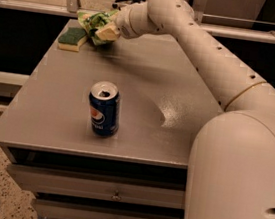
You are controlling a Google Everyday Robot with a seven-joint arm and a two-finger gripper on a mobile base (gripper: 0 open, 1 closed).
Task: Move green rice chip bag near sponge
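The grey surface (181, 87) carries everything, and my arm (209, 60) reaches across it to its far corner, because that is where the sponge sits. My hand (106, 31) is at that corner, letting go of the green rice chip bag (93, 19). The crumpled foil bunches against my hand and rests on the surface, with shadow beneath it.

The blue soda can (104, 108) stands upright and opened, well behind my hand toward the near edge. It is out of my way and nothing lies between it and me.

The bag is on the far side of my hand, close to the surface's far edge, so I should release it with care. The sponge (72, 38) lies flat just beside my hand, scouring side up, and the bag is already near it. Letting go is already under way.
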